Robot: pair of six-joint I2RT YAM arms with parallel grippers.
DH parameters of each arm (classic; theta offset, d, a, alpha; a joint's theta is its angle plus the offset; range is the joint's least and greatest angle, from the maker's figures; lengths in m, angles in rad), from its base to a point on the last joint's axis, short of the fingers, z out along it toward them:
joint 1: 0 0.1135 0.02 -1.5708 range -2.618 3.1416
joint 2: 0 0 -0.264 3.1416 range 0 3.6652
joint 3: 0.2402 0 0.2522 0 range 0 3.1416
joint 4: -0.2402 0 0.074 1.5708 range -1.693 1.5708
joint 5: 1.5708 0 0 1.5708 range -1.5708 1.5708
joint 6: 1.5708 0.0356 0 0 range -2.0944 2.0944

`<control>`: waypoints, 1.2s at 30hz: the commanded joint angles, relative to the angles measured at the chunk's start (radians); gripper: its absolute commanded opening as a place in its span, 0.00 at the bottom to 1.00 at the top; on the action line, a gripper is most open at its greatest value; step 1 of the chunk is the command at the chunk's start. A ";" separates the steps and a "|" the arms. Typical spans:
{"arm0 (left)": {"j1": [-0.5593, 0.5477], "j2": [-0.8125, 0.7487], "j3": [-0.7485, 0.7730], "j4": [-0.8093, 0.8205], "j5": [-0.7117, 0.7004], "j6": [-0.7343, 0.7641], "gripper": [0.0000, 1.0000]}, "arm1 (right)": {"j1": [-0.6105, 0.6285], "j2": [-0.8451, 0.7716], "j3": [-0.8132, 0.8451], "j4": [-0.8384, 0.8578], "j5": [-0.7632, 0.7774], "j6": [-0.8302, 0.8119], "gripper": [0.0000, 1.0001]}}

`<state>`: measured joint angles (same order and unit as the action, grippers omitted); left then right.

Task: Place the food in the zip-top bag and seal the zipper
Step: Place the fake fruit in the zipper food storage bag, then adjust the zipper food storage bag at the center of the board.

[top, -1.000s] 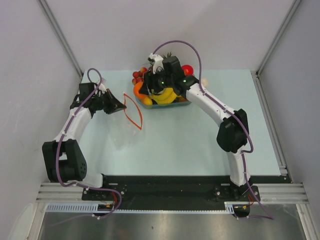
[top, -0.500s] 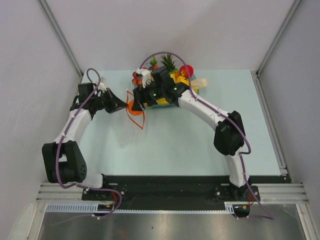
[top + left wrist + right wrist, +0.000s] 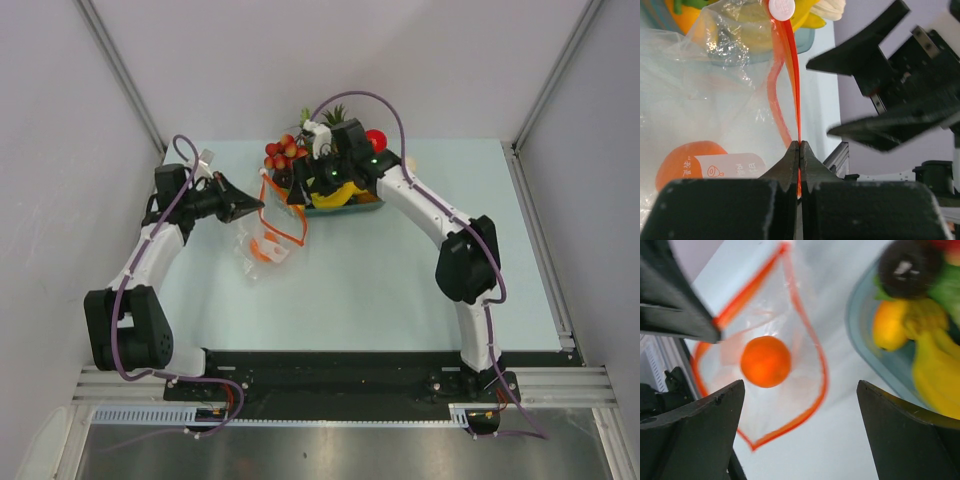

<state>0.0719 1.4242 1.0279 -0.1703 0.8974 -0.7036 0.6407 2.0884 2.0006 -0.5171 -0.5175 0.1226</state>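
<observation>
At the left of the pale bench (image 3: 400, 280), the left claw (image 3: 799, 146) is closed tight, its jaws pinching the zipper (image 3: 792, 75), the red-orange strip, at one end of the zip-top bag (image 3: 252, 238). The bag's mouth gapes in a loop. The round orange (image 3: 765, 361) lies inside the clear pouch, next to a white printed label. Just right of the bag, the right claw (image 3: 800, 385) hangs above the open mouth with its jaws spread wide and nothing between them. Further right stands the blue-tinted tray (image 3: 372, 207), holding the yellow banana bunch (image 3: 935, 375). The red apple (image 3: 376, 140) sits at its far right corner.
</observation>
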 commanded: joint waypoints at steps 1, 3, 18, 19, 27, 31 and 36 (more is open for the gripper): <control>-0.003 -0.059 0.004 0.127 0.112 -0.083 0.00 | -0.070 -0.071 -0.026 -0.018 -0.009 0.000 0.97; -0.003 -0.082 0.004 0.149 0.120 -0.102 0.00 | -0.087 -0.065 -0.034 -0.020 -0.042 0.008 0.93; 0.005 -0.128 -0.032 0.087 0.118 -0.050 0.00 | -0.082 -0.091 -0.115 0.048 -0.185 0.097 0.76; 0.005 -0.131 -0.043 0.087 0.118 -0.050 0.00 | -0.090 -0.102 -0.118 0.046 -0.184 0.104 0.78; 0.005 -0.137 -0.088 0.130 0.100 -0.062 0.00 | -0.099 -0.178 -0.178 0.058 -0.210 0.143 0.90; 0.005 -0.131 -0.091 0.134 0.089 -0.065 0.00 | -0.070 -0.206 -0.203 0.058 -0.230 0.143 0.93; 0.005 -0.134 -0.092 0.146 0.075 -0.080 0.00 | -0.018 -0.222 -0.207 0.026 -0.188 0.106 0.93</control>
<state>0.0731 1.3174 0.9424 -0.0723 0.9840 -0.7780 0.5827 1.9175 1.7969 -0.4889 -0.7197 0.2539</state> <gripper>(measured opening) 0.004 0.930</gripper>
